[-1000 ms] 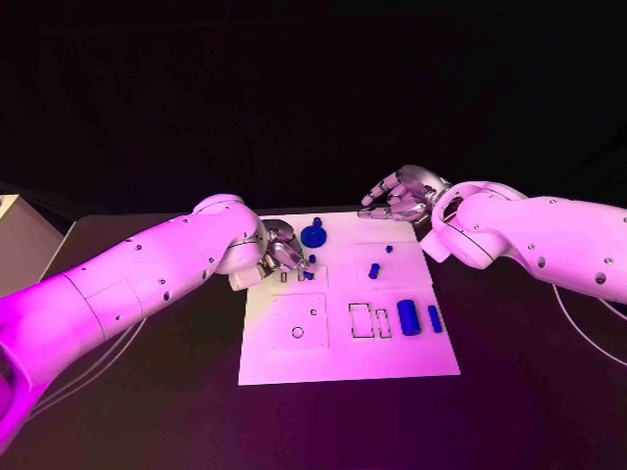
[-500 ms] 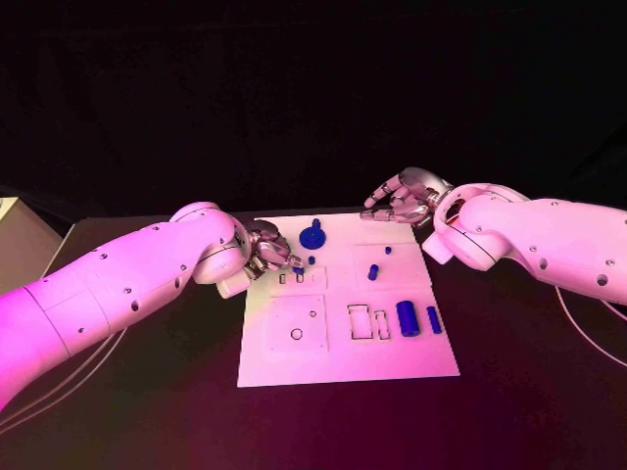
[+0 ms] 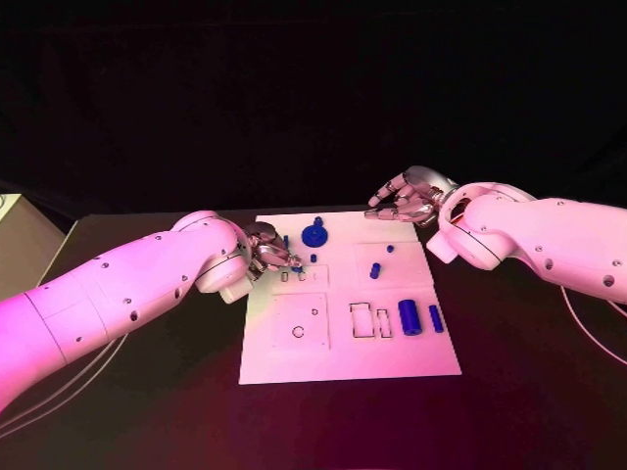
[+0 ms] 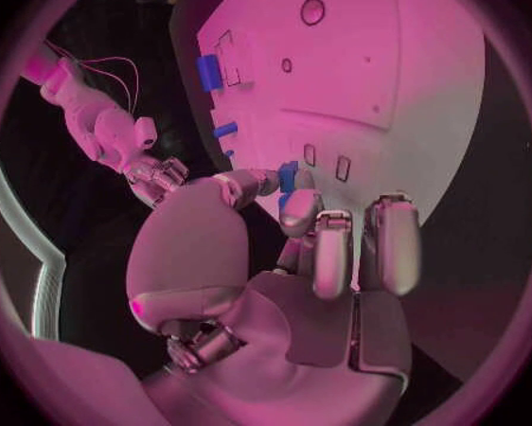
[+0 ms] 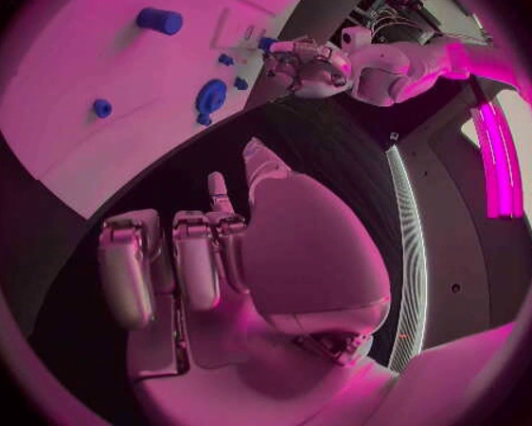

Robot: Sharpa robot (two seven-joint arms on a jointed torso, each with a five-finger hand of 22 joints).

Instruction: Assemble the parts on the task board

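A small blue part (image 4: pixel 288 177), judged light, stiff and best pinched by its sides, was held in the left hand (image 3: pixel 274 252); the right hand (image 3: pixel 403 199) was held nearly shut, empty.

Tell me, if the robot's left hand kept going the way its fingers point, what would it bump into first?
Probably the task board. The left hand pinches a small blue part just over the board's two little slots, so it would likely touch there first, though depth is hard to judge.

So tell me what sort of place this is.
Probably a robot lab or demo bench, not a workshop floor. A white task board with cut-out slots and small blue parts lies on a black table, dark backdrop behind, coloured light overall, and a robot hand works at the board.
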